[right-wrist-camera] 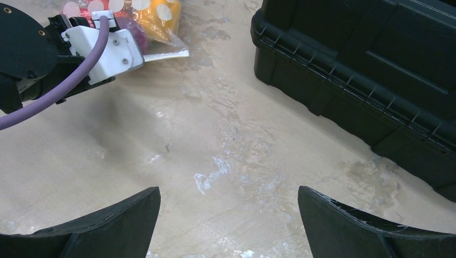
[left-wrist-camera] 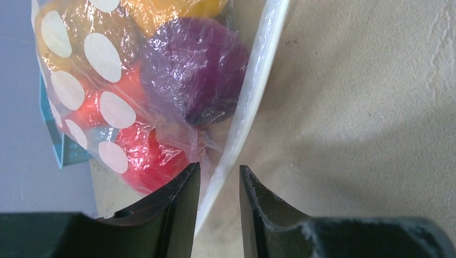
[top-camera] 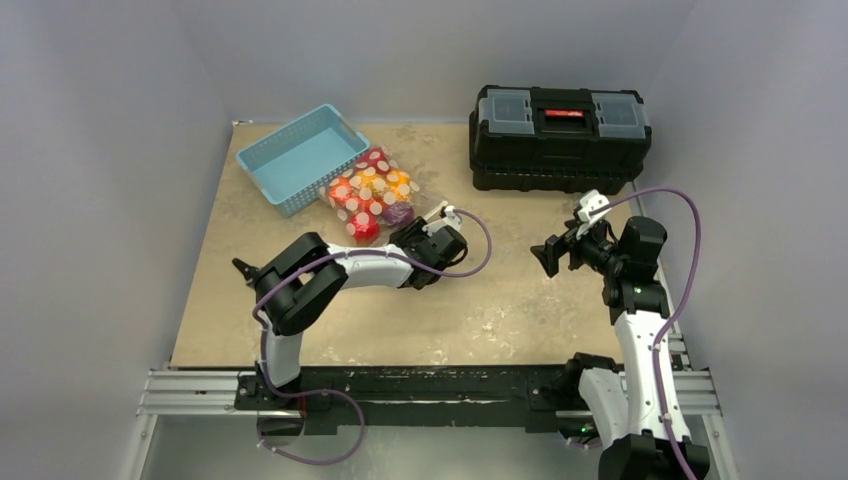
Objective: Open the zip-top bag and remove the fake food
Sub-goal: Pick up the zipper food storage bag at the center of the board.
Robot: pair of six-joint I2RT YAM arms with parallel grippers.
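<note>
Since the left gripper [left-wrist-camera: 217, 180] holds its jaws only a narrow gap apart around the lower end of the white zip strip [left-wrist-camera: 262, 80], not visibly pinching it, a grip here may catch only thin corner film and slip off. The zip-top bag [top-camera: 372, 196] lies in the upper middle of the top view, just beside the blue basket [top-camera: 300, 155], with the fake food [left-wrist-camera: 196, 70] inside. The right gripper [right-wrist-camera: 228, 217] hangs wide open at centre right, well apart from the bag. A one-handed pull would likely drag the whole bag.
</note>
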